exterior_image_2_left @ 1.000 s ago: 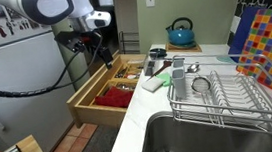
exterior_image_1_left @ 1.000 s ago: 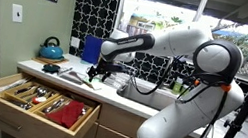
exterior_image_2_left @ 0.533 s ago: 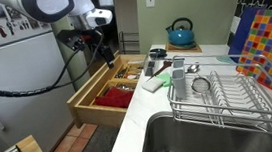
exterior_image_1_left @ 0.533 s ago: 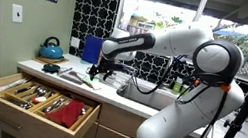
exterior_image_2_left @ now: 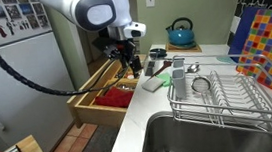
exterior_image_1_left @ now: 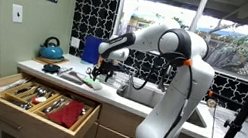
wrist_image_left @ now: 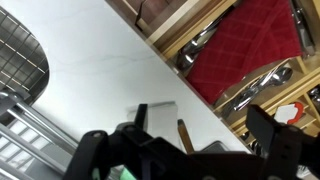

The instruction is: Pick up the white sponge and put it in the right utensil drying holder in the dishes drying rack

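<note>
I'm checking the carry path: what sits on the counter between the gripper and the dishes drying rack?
In an exterior view, a green-and-white item lies on the counter between the gripper and the dishes drying rack.

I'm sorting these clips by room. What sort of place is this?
Most likely a home kitchen: a steel sink, a wire dish drying rack beside it, and an open wooden cutlery drawer.

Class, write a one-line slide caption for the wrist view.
Open black gripper hovering over the white countertop, between the grey wire drying rack and the open wooden cutlery drawer.
</note>
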Controlling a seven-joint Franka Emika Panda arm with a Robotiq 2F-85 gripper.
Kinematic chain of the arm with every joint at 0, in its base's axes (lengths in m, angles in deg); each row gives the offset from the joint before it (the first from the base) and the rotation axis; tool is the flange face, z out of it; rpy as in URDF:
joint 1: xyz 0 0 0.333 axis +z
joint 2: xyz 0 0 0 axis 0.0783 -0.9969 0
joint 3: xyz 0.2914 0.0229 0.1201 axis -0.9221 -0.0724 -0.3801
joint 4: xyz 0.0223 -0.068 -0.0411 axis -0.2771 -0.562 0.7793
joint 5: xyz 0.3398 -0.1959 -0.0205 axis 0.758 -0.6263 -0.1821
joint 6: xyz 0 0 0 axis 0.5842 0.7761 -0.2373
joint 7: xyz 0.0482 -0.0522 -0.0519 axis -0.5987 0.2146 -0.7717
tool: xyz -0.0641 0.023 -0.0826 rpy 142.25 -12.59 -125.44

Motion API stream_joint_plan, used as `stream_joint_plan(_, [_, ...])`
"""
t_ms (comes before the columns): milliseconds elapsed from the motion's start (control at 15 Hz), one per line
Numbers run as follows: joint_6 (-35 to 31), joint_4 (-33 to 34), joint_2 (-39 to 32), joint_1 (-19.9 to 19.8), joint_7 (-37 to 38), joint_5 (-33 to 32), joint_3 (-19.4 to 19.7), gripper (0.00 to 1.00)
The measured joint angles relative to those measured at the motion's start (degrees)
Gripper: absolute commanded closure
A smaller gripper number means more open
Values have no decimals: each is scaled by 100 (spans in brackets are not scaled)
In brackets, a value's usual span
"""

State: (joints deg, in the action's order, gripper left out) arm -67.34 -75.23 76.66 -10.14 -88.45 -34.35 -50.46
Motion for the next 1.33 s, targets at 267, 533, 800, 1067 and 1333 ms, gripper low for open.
stream_joint_plan(267, [-38,743,-947,-43,-605,302,139,0])
stream_joint_plan(533, [-306,1269,-1561,-167,-1085,632,141,0])
stream_joint_plan(800, [-424,1604,-1900,-289,-1248,700,135,0])
stream_joint_plan(1067, [-483,1764,-2130,-400,-1177,709,132,0])
stream_joint_plan(1333, [-619,1798,-2281,-429,-979,831,107,0])
